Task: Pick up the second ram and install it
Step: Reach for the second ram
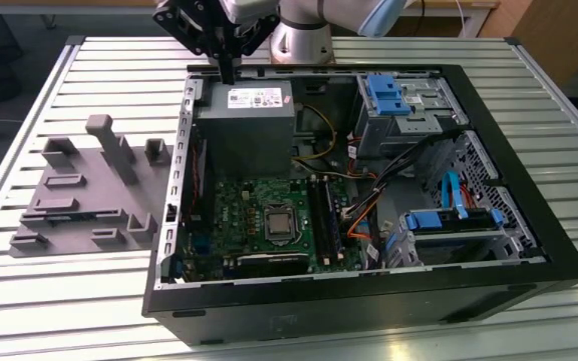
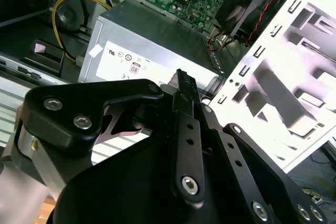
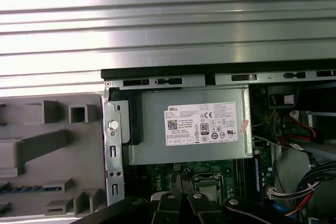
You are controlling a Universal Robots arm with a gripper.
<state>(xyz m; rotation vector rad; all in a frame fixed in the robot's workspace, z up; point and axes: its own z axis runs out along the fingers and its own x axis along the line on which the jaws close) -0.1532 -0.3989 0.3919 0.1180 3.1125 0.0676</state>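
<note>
1. At the exterior view's far left you have one grey holder tray (image 1: 78, 195). It lies on the slatted metal surface (image 1: 68, 301), just beside the case, with several upright blocks standing on it.
2. The second ram (image 1: 63, 219) sits in a slot toward the near side of that tray. In the first wrist view it shows as a thin blue-green strip (image 3: 29, 187), set edgewise between grey blocks. You can count one such stick in the tray.
3. Your hand (image 1: 226, 74) hangs over the far rim of the case, above the far end of the power supply. That puts it to the right of the tray, further back, and well apart from the ram. The second wrist view looks past the hand (image 2: 184, 80) down onto the power supply's label. You can tell from these views that the hand is clenched.
4. One black computer case (image 1: 369, 308) lies with its open side up. Inside it is one grey power supply (image 1: 244, 124). On the near side of that is one green motherboard (image 1: 259, 218) with one processor socket (image 1: 281, 223). Long black slot rails (image 1: 321, 214) run just right of the socket, but their number cannot be told.
5. Toward the exterior view's right, the case holds two blue drive carriers, one at the far side (image 1: 384, 94) and one nearer (image 1: 450, 220). Dark cables (image 1: 420, 154) run between them.
</note>
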